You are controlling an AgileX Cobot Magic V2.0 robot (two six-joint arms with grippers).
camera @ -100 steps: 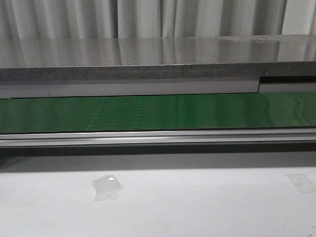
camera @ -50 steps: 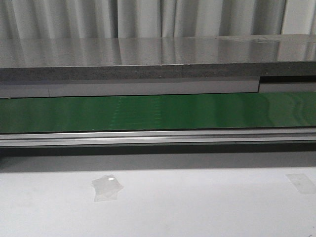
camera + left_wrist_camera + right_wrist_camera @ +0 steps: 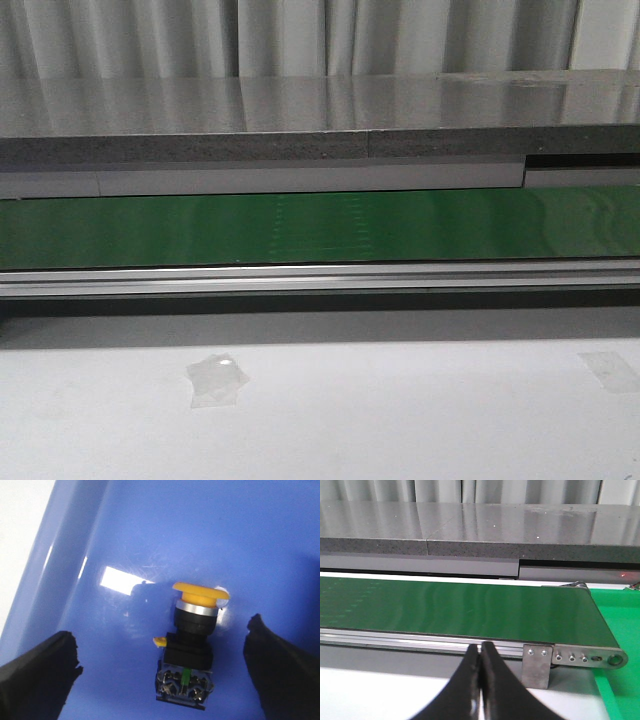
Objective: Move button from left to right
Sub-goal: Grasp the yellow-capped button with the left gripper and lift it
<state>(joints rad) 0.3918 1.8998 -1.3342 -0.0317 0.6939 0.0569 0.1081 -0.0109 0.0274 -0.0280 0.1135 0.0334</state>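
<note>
While untouched, the button point(image 3: 189, 647) lies between the spread left pincer point(image 3: 165, 670) fingers.

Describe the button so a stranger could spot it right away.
Find the glossy blue tray under the left gripper. The button lies alone on its floor, between the open fingers. Nothing else there has its yellow mushroom cap on a black body.

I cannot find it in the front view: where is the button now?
Only the left wrist view shows the button: it lies in a blue tray, between the open fingers of the left hand.
</note>
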